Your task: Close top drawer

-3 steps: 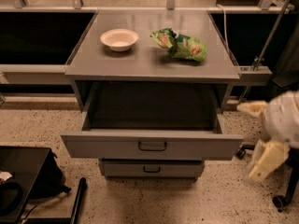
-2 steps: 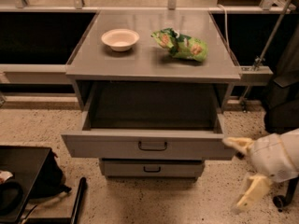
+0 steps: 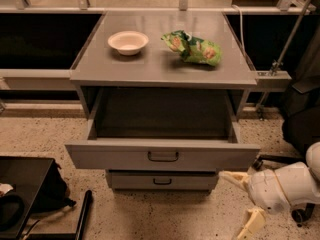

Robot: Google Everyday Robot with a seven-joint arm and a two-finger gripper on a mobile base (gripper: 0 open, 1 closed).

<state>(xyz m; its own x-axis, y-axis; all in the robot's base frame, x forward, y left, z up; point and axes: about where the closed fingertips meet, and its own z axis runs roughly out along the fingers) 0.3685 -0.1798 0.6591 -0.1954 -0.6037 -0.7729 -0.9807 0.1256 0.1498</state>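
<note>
Nothing readable anywhere tbh, the print on the green snack bag (image 3: 192, 48) can't be made out. Gripper (image 3: 244, 200) sits lower right of the frame, jaws spread.

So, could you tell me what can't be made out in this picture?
Camera view:
Top drawer: its floor near the front, hidden by its own front panel.
Lower drawer: top covered by the open drawer.
Tool, lower right beside the drawers: arm cut off by the right edge.
</note>
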